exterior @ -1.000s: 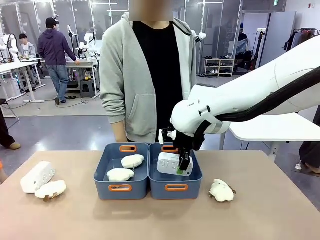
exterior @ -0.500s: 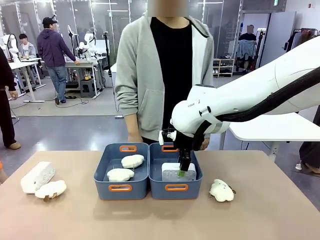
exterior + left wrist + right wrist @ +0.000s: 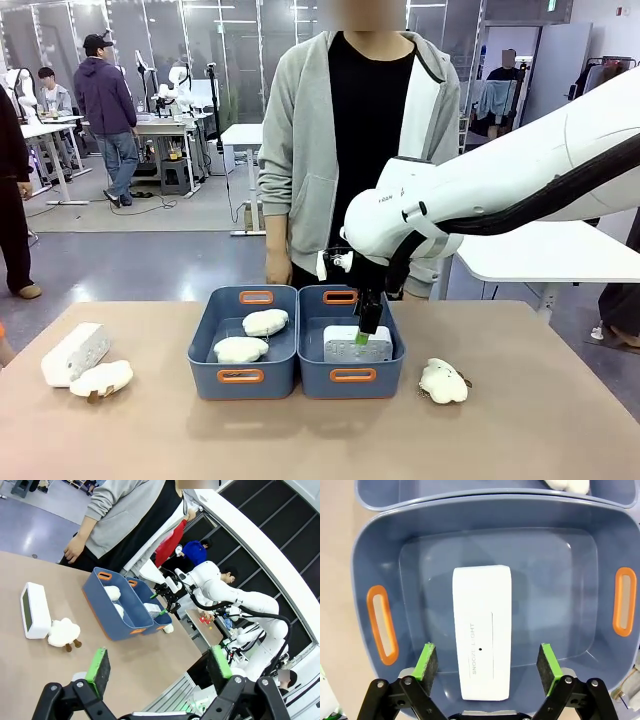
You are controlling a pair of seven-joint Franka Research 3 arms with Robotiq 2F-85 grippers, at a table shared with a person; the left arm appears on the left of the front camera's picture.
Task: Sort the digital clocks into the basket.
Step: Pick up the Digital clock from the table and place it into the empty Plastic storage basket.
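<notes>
Front view: 2 digital clocks, 4 plush toys and 2 joined tubs are on the table [image 3: 300, 440]. The basket [image 3: 320, 380], the right-hand tub, holds the first clock [image 3: 345, 345], standing upright on its floor. The left tub [image 3: 210, 378] holds 2 plush toys [image 3: 265, 322]. The second clock [image 3: 76, 353] lies far left on the table, touching a 3rd toy; the 4th toy sits right of the basket. The right gripper [image 3: 362, 335] hangs just over the first clock, with nothing in it. A person [image 3: 340, 150] stands at the far side. 1 second ago that gripper held the first clock tilted above the basket; now the clock is released and standing upright, and the person has stepped to the right.

Left wrist view: the left gripper [image 3: 159, 662] is spread wide and empty, above the table. Beyond it lie the second clock [image 3: 34, 610], 1 toy against it, the left tub [image 3: 105, 612] with 2 toys, and the basket [image 3: 141, 594] behind.

Right wrist view: the right gripper [image 3: 487, 662] has its jaws wide apart, gripping nothing. The first clock [image 3: 482, 635] stands alone in the basket [image 3: 370, 555], between its 2 orange handle slots [image 3: 382, 625].
</notes>
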